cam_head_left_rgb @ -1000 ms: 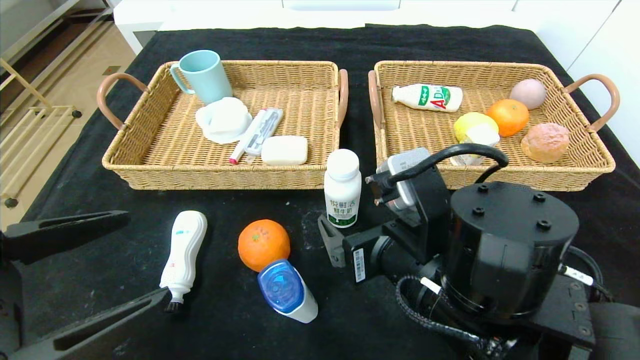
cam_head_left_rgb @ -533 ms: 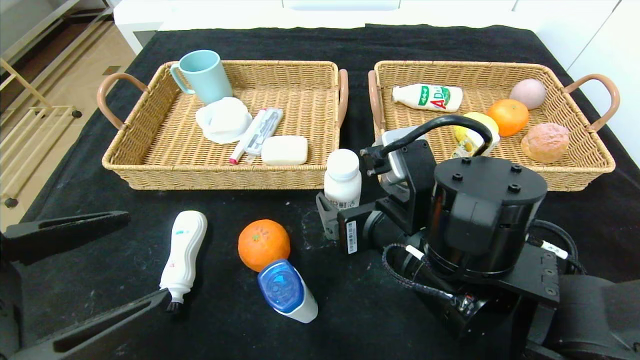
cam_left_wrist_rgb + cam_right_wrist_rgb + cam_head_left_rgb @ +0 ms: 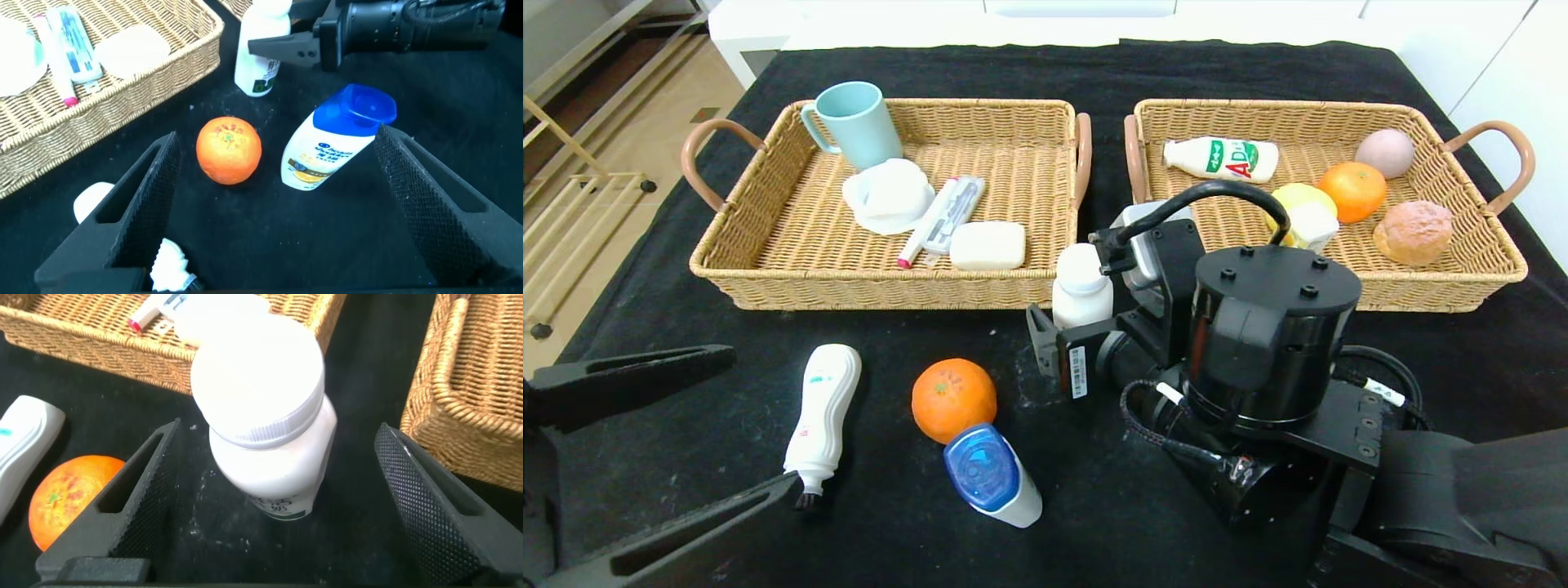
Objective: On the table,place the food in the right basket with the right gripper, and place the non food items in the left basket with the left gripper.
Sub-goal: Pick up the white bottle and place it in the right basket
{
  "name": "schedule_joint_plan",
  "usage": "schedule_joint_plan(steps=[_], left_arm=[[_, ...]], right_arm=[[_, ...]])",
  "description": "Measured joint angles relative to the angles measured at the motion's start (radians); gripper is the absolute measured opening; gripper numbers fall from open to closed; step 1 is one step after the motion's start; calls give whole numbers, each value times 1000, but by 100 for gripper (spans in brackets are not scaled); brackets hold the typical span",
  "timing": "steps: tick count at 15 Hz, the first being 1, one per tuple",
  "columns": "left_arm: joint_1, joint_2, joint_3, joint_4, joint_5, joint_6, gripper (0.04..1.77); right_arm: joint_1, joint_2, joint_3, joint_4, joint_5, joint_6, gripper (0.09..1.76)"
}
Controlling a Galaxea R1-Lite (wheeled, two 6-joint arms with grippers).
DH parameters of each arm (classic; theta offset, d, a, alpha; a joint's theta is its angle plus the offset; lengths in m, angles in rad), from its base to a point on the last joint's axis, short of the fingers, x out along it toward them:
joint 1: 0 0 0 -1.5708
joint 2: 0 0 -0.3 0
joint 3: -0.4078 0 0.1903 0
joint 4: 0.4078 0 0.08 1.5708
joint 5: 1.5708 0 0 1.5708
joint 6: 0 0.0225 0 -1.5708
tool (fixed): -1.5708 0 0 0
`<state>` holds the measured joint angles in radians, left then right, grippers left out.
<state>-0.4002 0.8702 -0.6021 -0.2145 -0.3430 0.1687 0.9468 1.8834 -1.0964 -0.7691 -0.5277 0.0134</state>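
Right now we are looking over the table (image 3: pixel 1258 73), its black cloth carrying the left basket (image 3: pixel 768 269) and the right basket (image 3: pixel 1445 286) side by side at the back. Our right tool (image 3: pixel 270 498) is standing low in front of the gap between them, its fingers spread wide on either side of the upright milk bottle (image 3: pixel 1081 284) and not touching it. Our left tool (image 3: pixel 278 204) is hanging open near the front left of the table, gripping nothing. Between its fingers, in the left wrist view, the orange (image 3: pixel 953 399) is lying near the blue-capped tube bottle (image 3: pixel 992 475). The wavy brush-tipped bottle (image 3: pixel 822 419) is lying on the cloth left of the orange. Inside the right basket, a lemon (image 3: pixel 1294 200) is sitting against the juice carton (image 3: pixel 1310 224).
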Motion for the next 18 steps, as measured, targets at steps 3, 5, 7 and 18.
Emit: schedule_joint_plan(steps=[3,5,7,18], left_arm=[[0,0,-1,0,1,-1,172],[0,0,-1,0,0,-1,172],[0,0,-1,-1,0,-1,172],[0,-1,-1,-2,0,-1,172]], right_arm=[[-3,15,-8,-2,0,0,170],[-6,25,-14,-4,0,0,170],[-7,34,-21,-2,-1,0,170],[-7,48,-22,-3,-1,0,93]])
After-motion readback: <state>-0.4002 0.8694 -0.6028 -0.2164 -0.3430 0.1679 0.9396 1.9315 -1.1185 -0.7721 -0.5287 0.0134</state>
